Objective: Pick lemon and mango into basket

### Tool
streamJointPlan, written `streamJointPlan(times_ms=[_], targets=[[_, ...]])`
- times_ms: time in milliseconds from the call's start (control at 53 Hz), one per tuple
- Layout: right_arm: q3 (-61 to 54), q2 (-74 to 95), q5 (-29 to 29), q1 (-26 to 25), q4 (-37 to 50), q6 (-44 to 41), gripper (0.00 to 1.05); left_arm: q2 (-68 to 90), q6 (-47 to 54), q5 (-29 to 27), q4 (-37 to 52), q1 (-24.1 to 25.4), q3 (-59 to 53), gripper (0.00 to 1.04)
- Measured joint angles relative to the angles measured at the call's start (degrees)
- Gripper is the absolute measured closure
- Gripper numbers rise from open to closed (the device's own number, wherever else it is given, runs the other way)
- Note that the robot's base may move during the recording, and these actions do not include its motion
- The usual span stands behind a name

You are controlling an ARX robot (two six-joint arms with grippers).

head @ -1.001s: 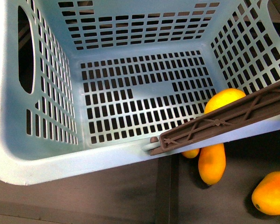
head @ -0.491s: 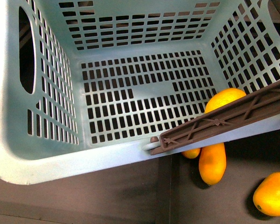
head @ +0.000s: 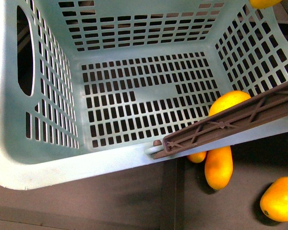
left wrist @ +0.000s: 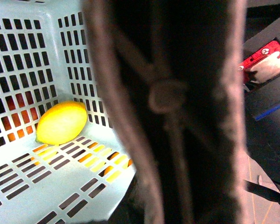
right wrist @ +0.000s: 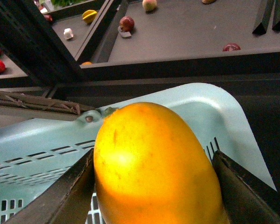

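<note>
Mango (right wrist: 154, 172): an elongated oval fruit with smooth orange-yellow skin and a brighter yellow patch on one flank, clamped between the two dark fingers (right wrist: 67, 193) of the right gripper (right wrist: 153, 157), which is closed onto its sides. The fruit hangs above the rounded rim at a corner of the pale mint-blue slotted basket (right wrist: 32, 144); in the front view only its tip (head: 264, 3) shows, over the basket's far right corner. Lemon (head: 229, 102): small, bright yellow and smooth, lying on the basket floor in the near right corner, partly behind the brown handle (head: 230, 125) resting across the rim. The left gripper's state cannot be told, as the blurred handle fills its wrist view. Three other mangoes (head: 218, 166) (head: 280, 198) lie on the dark worktop (head: 110, 196) just outside the basket's near right corner.
</note>
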Motion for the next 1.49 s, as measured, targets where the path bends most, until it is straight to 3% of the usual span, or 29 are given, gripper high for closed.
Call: streamJointPlan(times_ms=[151,491,604,680,793,1038,1491], targets=[[-1.16,-2.47,3.52,-0.63,0.48,0.81,0.07,0.00,0.02,0.02,0.00,-0.02,0.00,1.01],[-11.02,-18.71,14.21,-7.78,-3.08,-1.97,0.09,0.11,-0.35,0.04,-0.04,0.02,-0.17,1.01],[-17.92,-21.94,5.18,-9.73,10.27,-9.66,0.25,0.11,-0.24,-0.17,-0.04,0.00,-0.17,1.01],[-23.17,-23.93,3.48,-10.08,15.19,-12.66,0.38,0.11,0.00,-0.04,-0.02,-0.02,-0.17,1.01],[-28.70,-26.75,3.15,-10.86,17.57,-14.38,0.53,0.11,-0.50,0.24,-0.02,-0.02,-0.17,1.01],[-39.41,-34.42,-0.87,-15.26,20.04,-15.72,1.01,0.11,-0.35,0.07,-0.02,-0.02,-0.17,1.01],[-49.35,-47.82,-1.29,-15.34,16.74,-15.98,1.03,0.11,-0.37,0.02,-0.02,-0.02,-0.17,1.01]])
